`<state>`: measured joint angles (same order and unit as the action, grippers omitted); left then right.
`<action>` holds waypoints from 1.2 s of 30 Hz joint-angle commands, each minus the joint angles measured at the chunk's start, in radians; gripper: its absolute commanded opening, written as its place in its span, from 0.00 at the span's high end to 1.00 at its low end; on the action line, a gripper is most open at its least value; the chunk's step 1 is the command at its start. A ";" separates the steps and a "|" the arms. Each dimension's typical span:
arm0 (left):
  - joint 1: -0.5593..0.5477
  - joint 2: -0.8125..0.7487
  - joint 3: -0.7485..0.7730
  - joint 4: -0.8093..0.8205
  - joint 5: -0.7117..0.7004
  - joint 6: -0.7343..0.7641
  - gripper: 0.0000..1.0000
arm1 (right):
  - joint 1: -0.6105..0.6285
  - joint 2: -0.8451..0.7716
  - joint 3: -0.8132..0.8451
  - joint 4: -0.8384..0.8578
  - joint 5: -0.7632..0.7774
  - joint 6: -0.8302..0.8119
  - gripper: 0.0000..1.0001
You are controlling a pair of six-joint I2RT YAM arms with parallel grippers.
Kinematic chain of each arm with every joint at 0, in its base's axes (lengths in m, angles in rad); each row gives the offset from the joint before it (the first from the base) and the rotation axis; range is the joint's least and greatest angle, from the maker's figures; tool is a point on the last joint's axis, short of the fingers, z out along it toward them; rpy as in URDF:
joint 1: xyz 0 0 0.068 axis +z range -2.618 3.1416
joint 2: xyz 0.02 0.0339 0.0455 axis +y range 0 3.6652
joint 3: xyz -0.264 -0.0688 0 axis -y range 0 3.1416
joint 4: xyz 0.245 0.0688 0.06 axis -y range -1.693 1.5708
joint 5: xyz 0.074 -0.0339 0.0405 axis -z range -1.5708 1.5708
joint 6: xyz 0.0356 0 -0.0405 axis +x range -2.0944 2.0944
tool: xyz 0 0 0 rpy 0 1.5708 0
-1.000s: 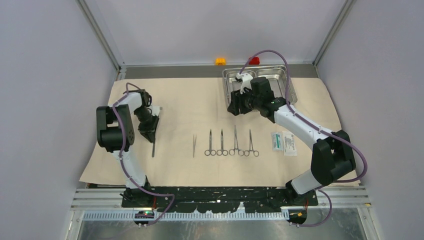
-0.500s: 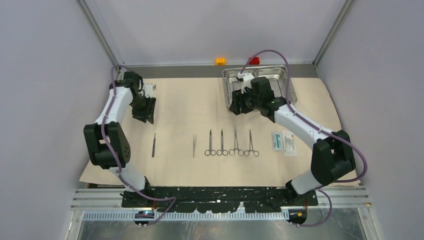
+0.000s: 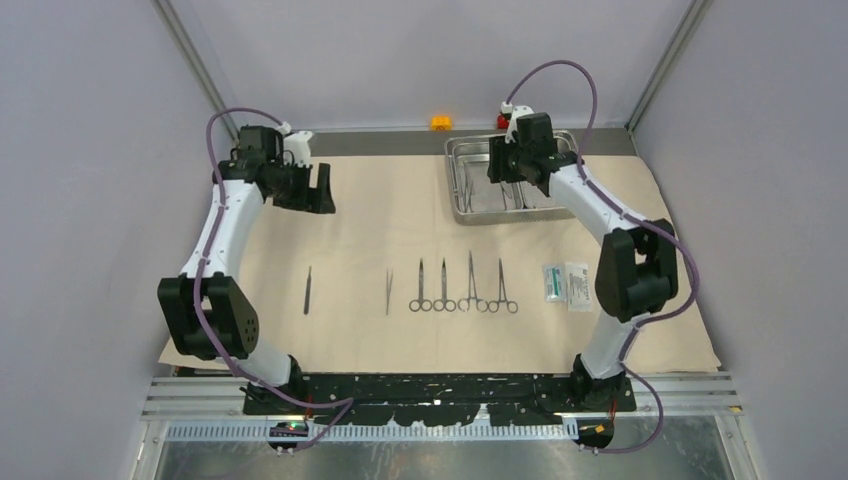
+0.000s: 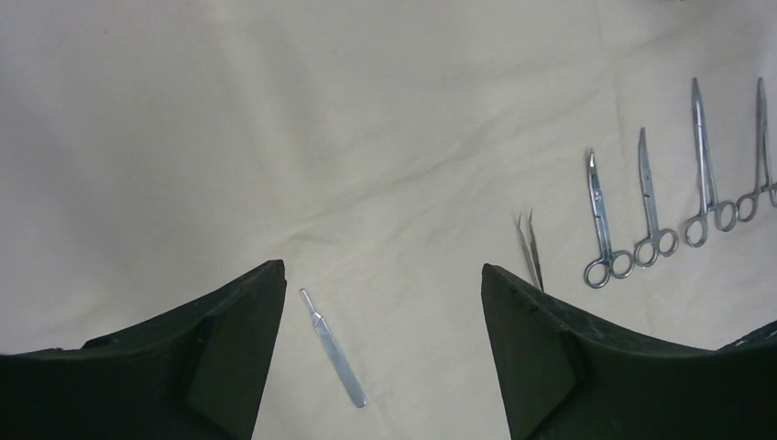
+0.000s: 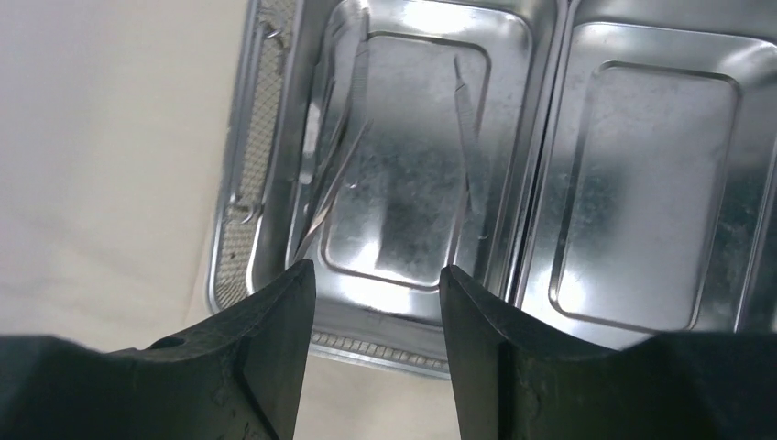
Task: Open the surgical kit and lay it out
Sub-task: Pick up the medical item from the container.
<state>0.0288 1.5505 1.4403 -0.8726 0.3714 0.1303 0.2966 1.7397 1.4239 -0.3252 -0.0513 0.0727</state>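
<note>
Right wrist view showed us the right gripper (image 5: 376,275), jaws apart and empty, over the steel tray's (image 5: 541,165) near rim. A straight handle (image 5: 467,119) lay just ahead in the left compartment, its long axis running away from the jaws, slimmer end seemingly farthest. The left gripper (image 4: 380,275), jaws wide apart, hung over the cloth (image 4: 229,110), well away from the tray.

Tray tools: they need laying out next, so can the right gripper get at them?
Likely yes: the right gripper hangs open above the tray, and nothing covers the tools inside.
</note>
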 commanded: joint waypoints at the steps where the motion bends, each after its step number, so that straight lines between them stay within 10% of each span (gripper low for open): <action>1: -0.043 -0.010 0.017 0.114 0.123 -0.021 0.20 | -0.019 0.135 0.151 -0.036 0.025 -0.031 0.43; 18: -0.170 0.055 0.029 0.199 0.129 0.022 0.24 | -0.039 0.670 0.804 -0.269 0.040 -0.100 0.51; 36: -0.258 0.075 0.024 0.261 0.109 0.035 0.25 | -0.065 0.839 0.991 -0.307 0.070 -0.103 0.58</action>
<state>-0.2127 1.6215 1.4403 -0.6647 0.4805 0.1425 0.2386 2.5622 2.3436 -0.6273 0.0143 -0.0254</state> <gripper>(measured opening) 0.752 0.427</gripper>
